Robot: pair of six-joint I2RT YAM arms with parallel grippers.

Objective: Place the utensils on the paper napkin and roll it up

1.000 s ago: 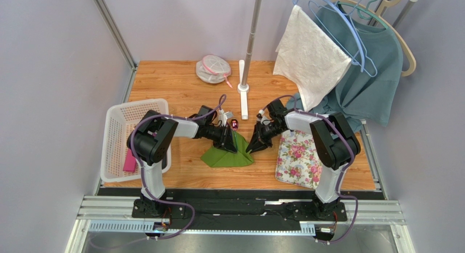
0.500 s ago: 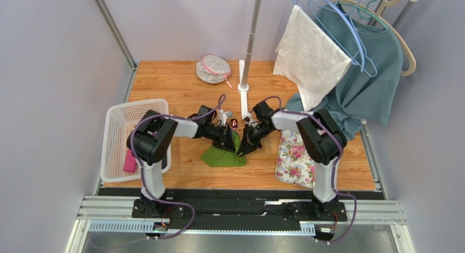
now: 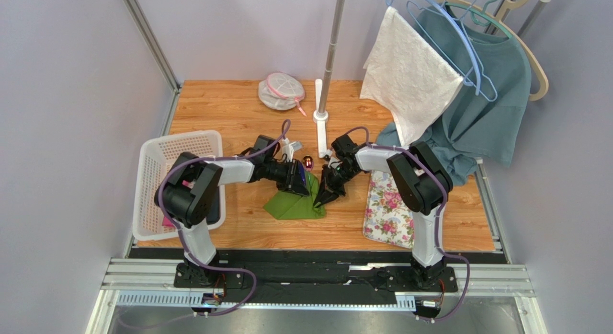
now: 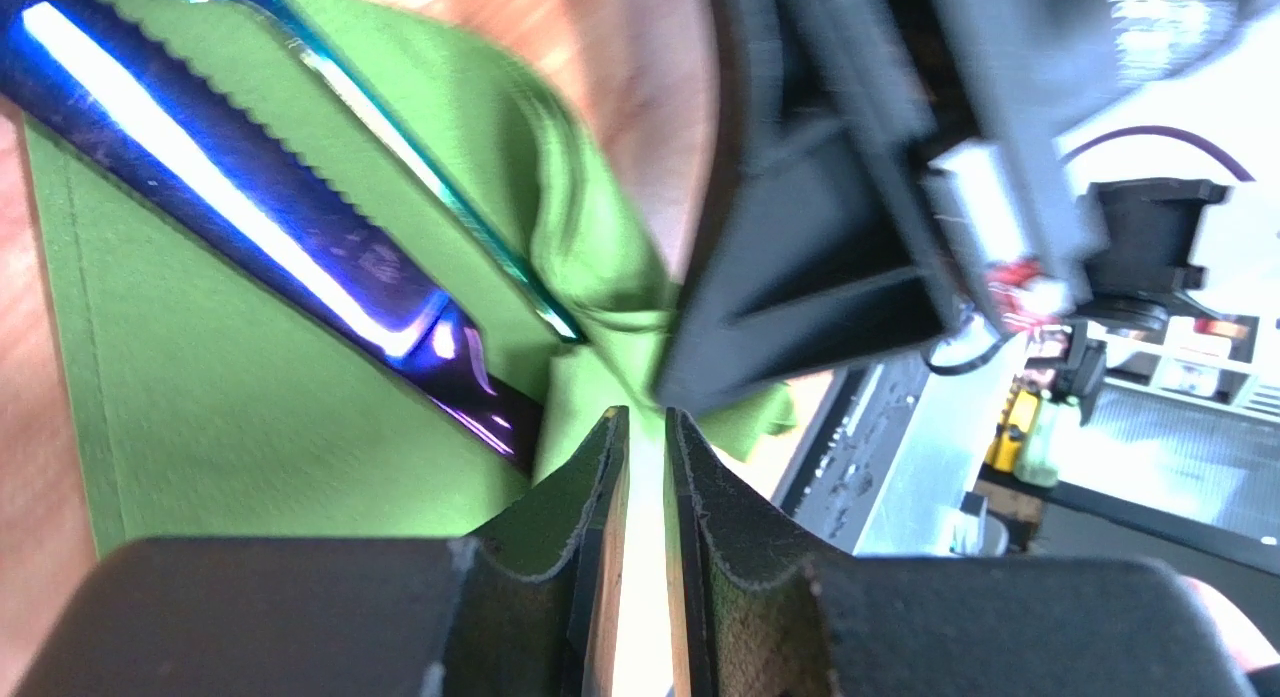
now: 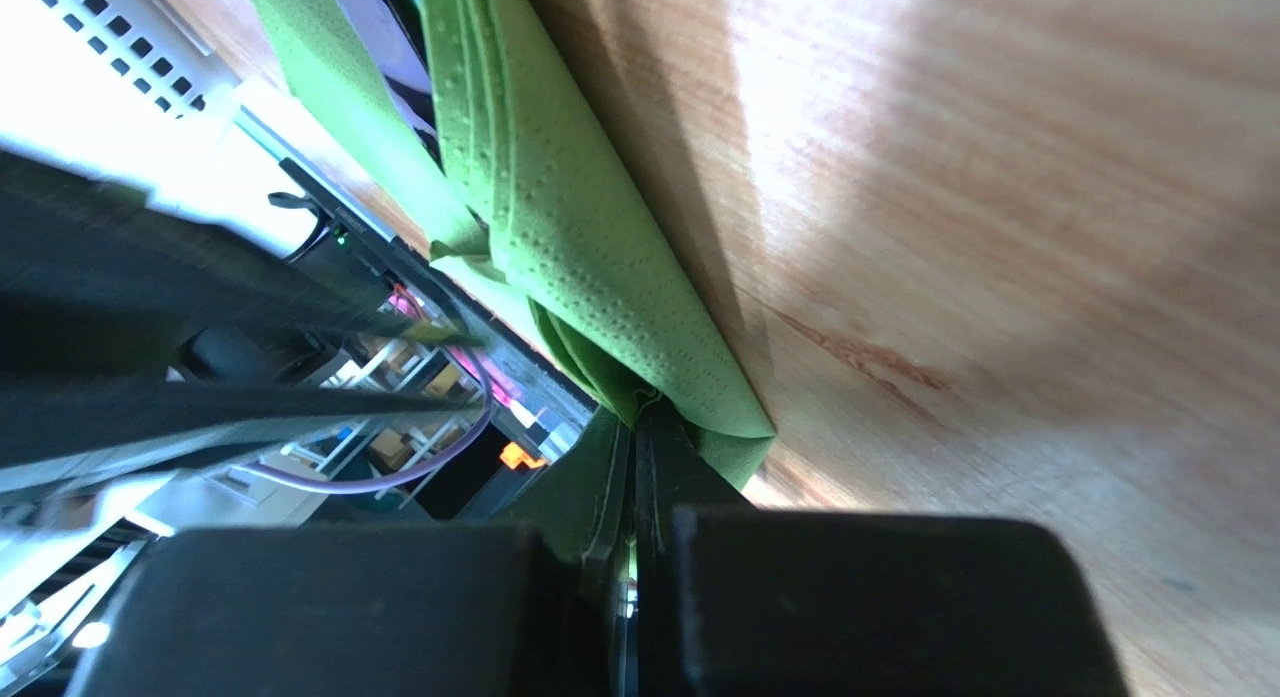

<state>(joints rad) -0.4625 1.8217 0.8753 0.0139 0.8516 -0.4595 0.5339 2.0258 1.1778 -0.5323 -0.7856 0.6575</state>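
Top external view puts the green napkin on the table between our two arms, partly folded over, with both grippers meeting at its right side. The utensils lie inside it. A blue-purple utensil runs across the sheet in the left wrist view, and a small reddish head pokes out past the far corner.

Our right gripper is clamped tight on the folded napkin edge, low against the wood. Our left gripper has its jaws nearly together with a slit of light between them. Its tips sit at a crease in the sheet, and we cannot tell whether it pinches any paper.

We judge the rolling to be under way. To do it well, we should carry the gripped edge over the utensils in a low arc, snug enough to wrap them but gentle, since thin paper tears easily. The left side should steady the bundle so nothing slides out. With the two grippers so near each other, we must watch for a knock.
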